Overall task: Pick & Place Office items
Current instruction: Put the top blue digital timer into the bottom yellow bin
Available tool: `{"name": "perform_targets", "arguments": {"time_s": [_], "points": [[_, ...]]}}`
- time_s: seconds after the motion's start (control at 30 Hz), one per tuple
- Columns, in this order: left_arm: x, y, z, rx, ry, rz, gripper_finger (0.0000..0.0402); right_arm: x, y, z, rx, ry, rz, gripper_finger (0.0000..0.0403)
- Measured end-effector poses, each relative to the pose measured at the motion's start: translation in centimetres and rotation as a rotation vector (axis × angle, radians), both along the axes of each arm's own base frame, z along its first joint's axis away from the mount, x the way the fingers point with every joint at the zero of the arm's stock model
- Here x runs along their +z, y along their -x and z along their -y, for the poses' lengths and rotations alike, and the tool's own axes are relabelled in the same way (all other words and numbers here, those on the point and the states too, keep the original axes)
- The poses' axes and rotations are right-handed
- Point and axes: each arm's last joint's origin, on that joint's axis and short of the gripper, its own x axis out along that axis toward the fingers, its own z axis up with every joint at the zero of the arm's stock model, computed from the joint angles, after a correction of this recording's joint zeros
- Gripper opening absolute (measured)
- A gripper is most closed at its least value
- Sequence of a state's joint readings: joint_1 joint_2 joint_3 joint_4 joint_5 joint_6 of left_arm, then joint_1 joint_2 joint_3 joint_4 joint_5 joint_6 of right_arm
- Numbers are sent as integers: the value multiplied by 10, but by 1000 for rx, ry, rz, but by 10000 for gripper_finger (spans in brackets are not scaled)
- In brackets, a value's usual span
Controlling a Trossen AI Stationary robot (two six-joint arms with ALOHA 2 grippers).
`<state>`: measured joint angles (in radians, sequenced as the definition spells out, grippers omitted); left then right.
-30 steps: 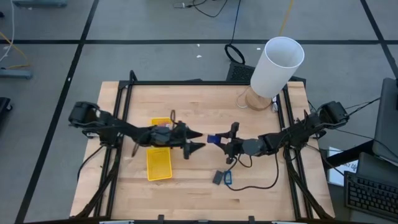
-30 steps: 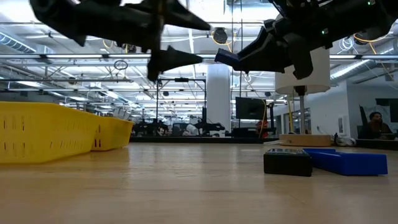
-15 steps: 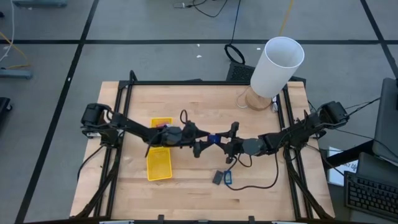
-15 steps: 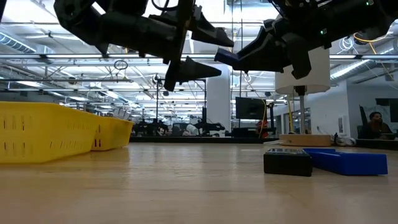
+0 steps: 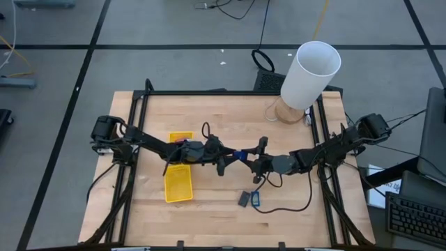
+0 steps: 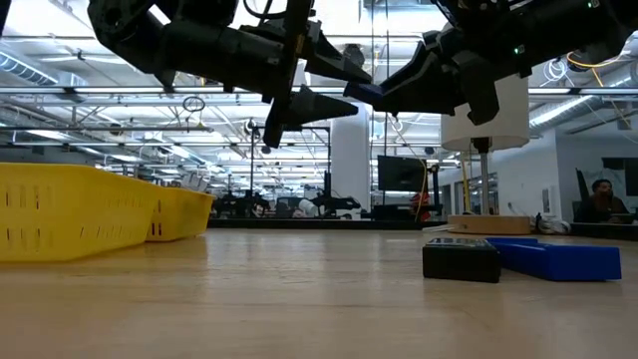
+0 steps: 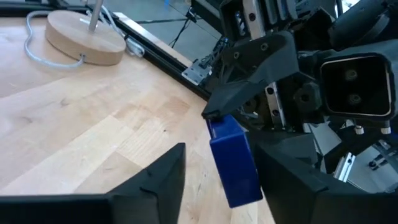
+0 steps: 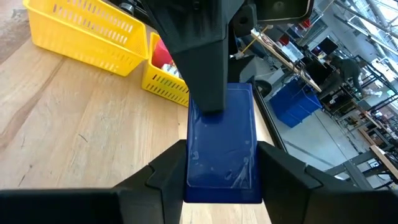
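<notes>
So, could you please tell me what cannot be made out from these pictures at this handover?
- High view: the blue rectangle is mostly covered by the left claw and right claw.
- Left wrist view: whether the left claw already touches the rectangle cannot be told.
- Right wrist view: what lies in the yellow tray is mostly hidden by the left arm; only something red and something whitish show.

Blue block (image 8: pixel 222 140), yellow slatted tray (image 5: pixel 178 180), pale wood table (image 5: pixel 209 209), white cylinder (image 5: pixel 311 75), dark grey piece (image 6: pixel 461 259), blue flat piece (image 6: pixel 563 259), black arms.
</notes>
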<state>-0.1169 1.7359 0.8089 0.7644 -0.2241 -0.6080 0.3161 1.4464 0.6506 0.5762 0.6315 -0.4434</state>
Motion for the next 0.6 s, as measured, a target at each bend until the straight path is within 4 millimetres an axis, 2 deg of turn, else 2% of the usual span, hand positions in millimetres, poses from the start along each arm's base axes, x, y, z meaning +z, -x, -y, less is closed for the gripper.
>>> {"name": "perform_targets", "arguments": {"time_s": [0.4, 0.6], "points": [[1, 0, -1, 0, -3, 11, 87, 0, 0, 0, -1, 2, -3, 163], [2, -1, -1, -3, -17, 16, 73, 0, 0, 0, -4, -3, -2, 166]]}}
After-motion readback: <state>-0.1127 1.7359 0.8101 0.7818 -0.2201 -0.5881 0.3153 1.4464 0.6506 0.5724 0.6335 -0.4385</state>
